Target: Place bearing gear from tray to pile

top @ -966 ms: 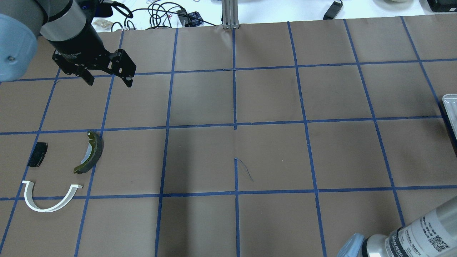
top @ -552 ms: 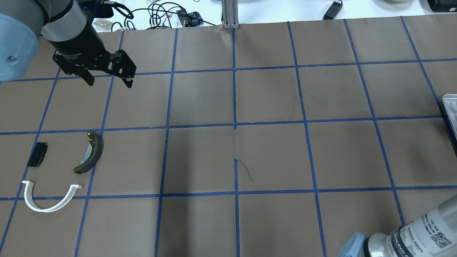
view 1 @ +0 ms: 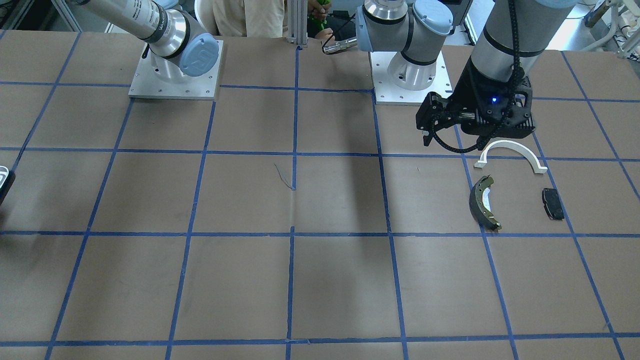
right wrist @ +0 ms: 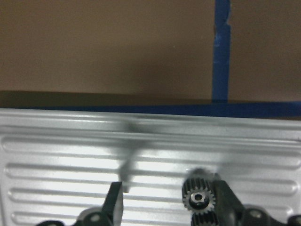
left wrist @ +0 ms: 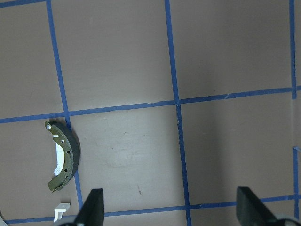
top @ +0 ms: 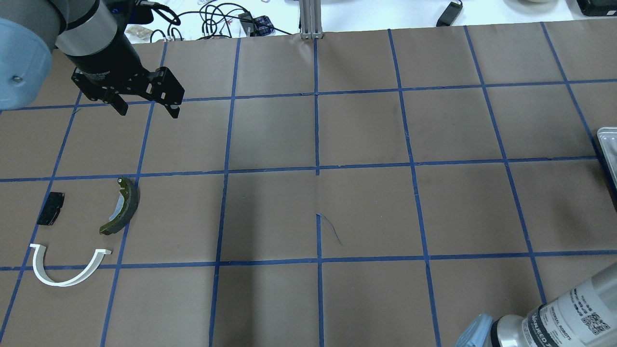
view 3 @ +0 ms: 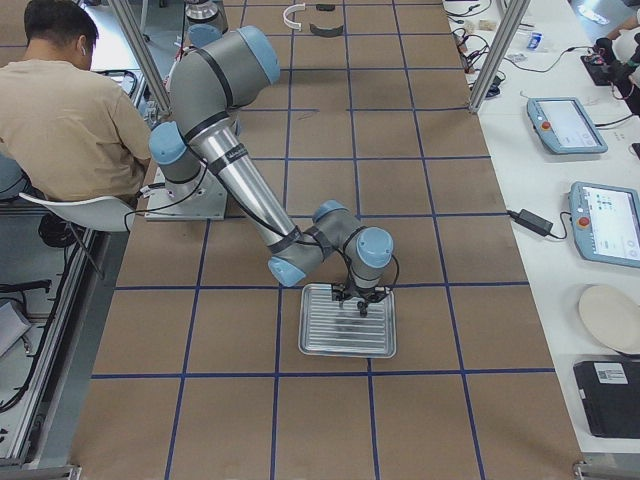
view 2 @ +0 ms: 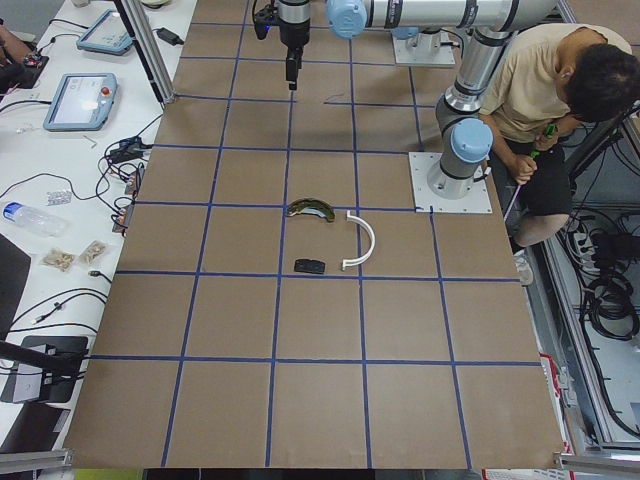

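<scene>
Over on the ribbed metal tray (right wrist: 56, 155), we see the right gripper (right wrist: 171, 202) spread wide, gripping nothing yet, the bearing gear (right wrist: 198, 197) sitting between its fingers (right wrist: 226, 205), tight beside one, well apart from the other. Far across the table (top: 366, 135), the pile (top: 130, 202) lies near the left gripper (top: 147, 110), likewise parted and empty.

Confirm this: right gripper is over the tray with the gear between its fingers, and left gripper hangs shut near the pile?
Not quite. The left gripper is open, not shut: the left wrist view shows its fingers wide apart, holding nothing. The rest holds: the right gripper is over the tray with the gear between its fingers.
</scene>
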